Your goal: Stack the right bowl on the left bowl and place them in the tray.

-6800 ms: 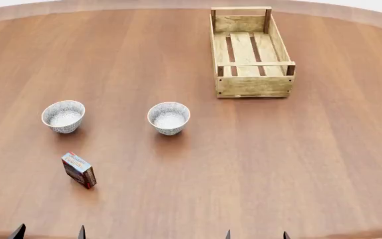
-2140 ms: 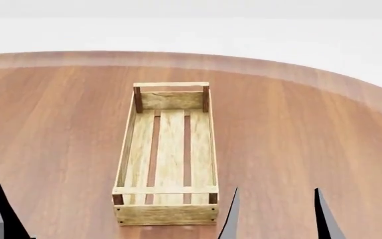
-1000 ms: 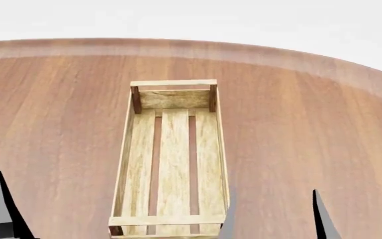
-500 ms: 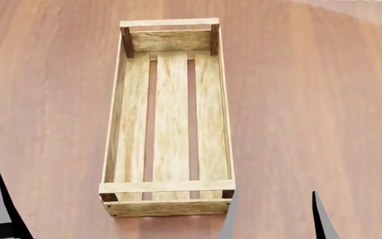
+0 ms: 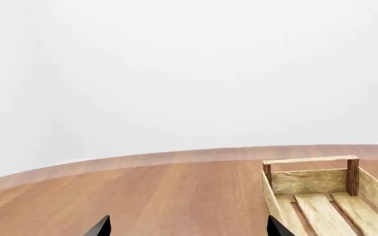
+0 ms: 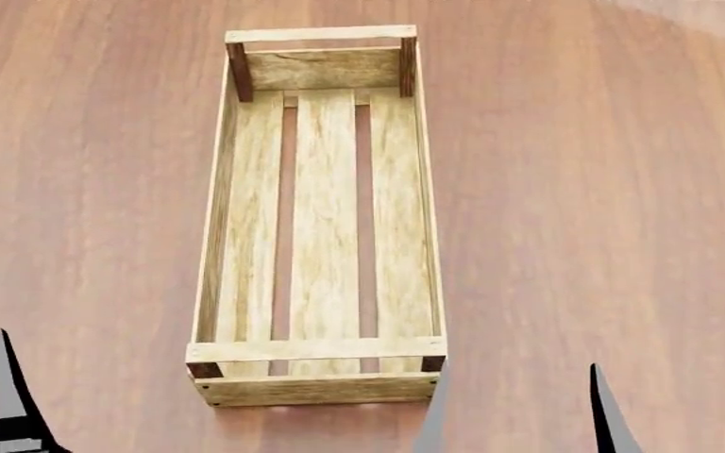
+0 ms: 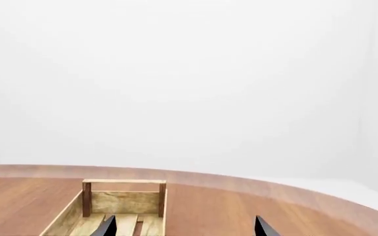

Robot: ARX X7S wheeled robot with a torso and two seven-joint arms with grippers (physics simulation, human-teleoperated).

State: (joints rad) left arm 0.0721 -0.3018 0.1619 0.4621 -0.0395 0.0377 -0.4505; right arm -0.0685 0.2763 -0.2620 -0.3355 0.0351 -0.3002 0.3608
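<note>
The tray (image 6: 211,236), a long light-wood crate with nothing in it, lies lengthwise in the middle of the head view. Neither bowl is in view in any frame. My right gripper (image 6: 517,427) is open at the near right corner of the tray, one fingertip (image 6: 433,415) just in front of that corner. Only one fingertip (image 6: 10,396) of my left gripper shows in the head view, well left of the tray. In the left wrist view the left gripper (image 5: 187,231) is open over bare table, the tray (image 5: 310,181) beside it. The right gripper (image 7: 184,230) points past the tray (image 7: 124,201).
The round wooden table (image 6: 589,189) spreads around the tray, and its curved far edge (image 6: 702,14) shows at the back right. Beyond the edge is plain white space (image 7: 189,88).
The head view has tilted down and now looks at the tray from above; in the last half second the tray slid slightly up the view. Both grippers stay at the bottom edge.
</note>
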